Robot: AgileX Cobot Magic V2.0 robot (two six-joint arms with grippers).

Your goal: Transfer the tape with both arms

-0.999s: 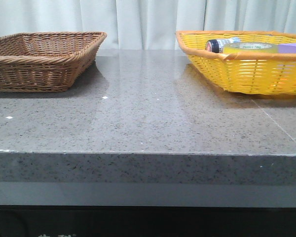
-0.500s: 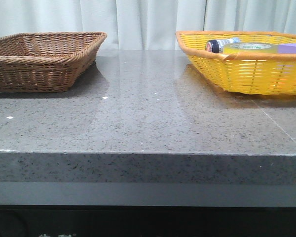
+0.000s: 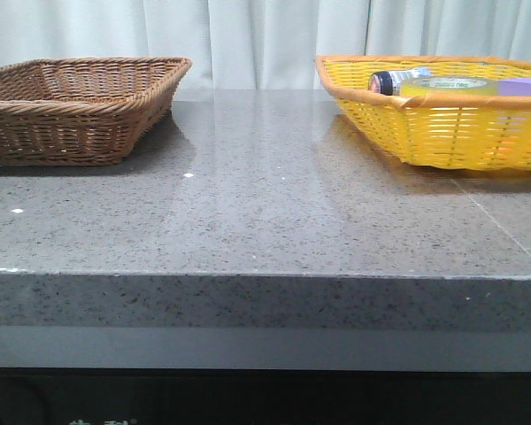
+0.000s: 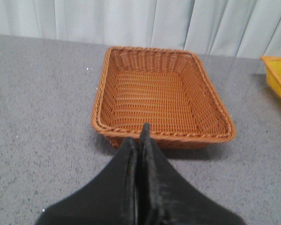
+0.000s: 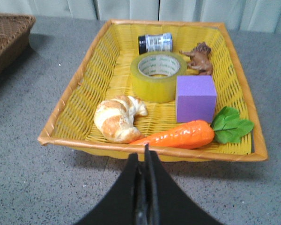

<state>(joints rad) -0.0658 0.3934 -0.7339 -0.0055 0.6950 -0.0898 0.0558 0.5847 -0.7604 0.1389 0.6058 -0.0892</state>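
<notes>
The tape [image 5: 158,76], a thick translucent yellow roll with a pale core, lies flat in the middle of the yellow basket [image 5: 75,91]; from the front only its top [image 3: 447,85] shows above the rim [image 3: 398,100]. My right gripper [image 5: 143,157] is shut and empty, hovering over the table just short of that basket's near rim. My left gripper [image 4: 139,136] is also shut with nothing in it, its tips just before the near wall of the empty brown wicker basket [image 4: 161,136]. Neither arm appears in the front view.
In the yellow basket with the tape lie a dark-capped bottle [image 5: 154,43], a brown toy animal [image 5: 199,57], a purple block [image 5: 195,98], a croissant [image 5: 117,118] and a toy carrot [image 5: 180,135]. The brown basket [image 3: 75,111] sits at the table's back left.
</notes>
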